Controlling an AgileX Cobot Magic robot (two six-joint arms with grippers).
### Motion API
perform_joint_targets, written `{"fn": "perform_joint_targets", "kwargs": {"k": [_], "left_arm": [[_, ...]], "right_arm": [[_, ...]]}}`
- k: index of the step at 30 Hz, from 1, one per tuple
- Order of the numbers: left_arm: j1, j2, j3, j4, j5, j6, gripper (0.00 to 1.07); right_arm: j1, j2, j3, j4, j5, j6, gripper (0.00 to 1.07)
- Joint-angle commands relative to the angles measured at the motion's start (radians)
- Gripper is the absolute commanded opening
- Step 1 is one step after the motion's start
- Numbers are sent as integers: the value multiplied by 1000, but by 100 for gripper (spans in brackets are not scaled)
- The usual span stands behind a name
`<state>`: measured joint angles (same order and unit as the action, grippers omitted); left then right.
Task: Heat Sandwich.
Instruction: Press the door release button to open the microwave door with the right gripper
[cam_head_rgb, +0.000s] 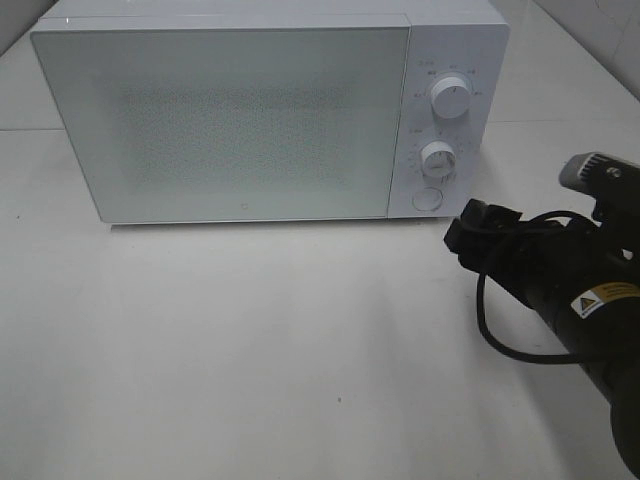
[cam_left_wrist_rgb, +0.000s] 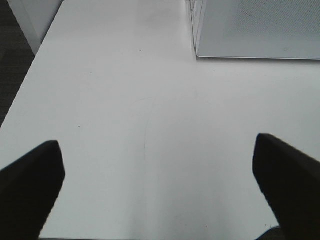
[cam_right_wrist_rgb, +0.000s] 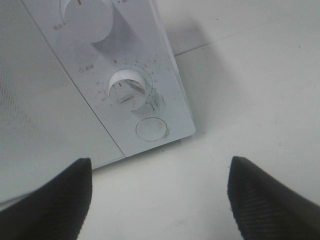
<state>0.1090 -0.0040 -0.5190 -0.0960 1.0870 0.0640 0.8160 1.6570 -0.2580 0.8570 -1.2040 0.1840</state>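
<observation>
Tabletop (cam_head_rgb: 250, 350), plain white and matt with a few faint scuffs, fills the near ground of the high view. The left wrist view shows its side edge and a strip of dark floor (cam_left_wrist_rgb: 12, 65) beyond it. Farther back stands a white microwave oven (cam_head_rgb: 220, 120), its door shut flat and its speckled window giving no sight of the inside. On its control panel sit an upper knob (cam_head_rgb: 452, 100), a lower knob (cam_head_rgb: 438, 158) and, below them, a round button (cam_head_rgb: 427, 198). Past the oven, in the far right corner of the high view, run pale tiles (cam_head_rgb: 600, 40).

The sandwich shows in none of the three views; whether it lies behind the shut door cannot be told.

The right gripper (cam_head_rgb: 468, 228) ends a black arm with a looping cable (cam_head_rgb: 500, 340) and a yellow warning label (cam_head_rgb: 603, 298). It hangs over the table just in front of the panel's lower corner, near the round button but apart from it. Its two dark, woven-patterned fingers (cam_right_wrist_rgb: 55, 200) stand wide apart, with only tabletop between them. The left gripper (cam_left_wrist_rgb: 160, 185), out of the high view, is spread just as wide. Its black fingers (cam_left_wrist_rgb: 30, 185) frame bare table, with the oven's lower door corner well ahead, and they grip and touch nothing.
</observation>
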Motion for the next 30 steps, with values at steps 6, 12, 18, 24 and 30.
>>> {"fn": "perform_joint_targets", "kwargs": {"k": [6,12,18,24,30], "left_arm": [[2,-17,1,1,-15,-1,98],[2,-17,1,1,-15,-1,98],[2,-17,1,1,-15,-1,98],[2,-17,1,1,-15,-1,98],[2,-17,1,1,-15,-1,98]], "right_arm": [[1,-2,-9,-7,-53,496,73],[1,-2,-9,-7,-49,762,72],[1,-2,-9,-7,1,1014,60],[1,-2,-9,-7,35,1131,31],[1,-2,-9,-16,100,1089,0]]}}
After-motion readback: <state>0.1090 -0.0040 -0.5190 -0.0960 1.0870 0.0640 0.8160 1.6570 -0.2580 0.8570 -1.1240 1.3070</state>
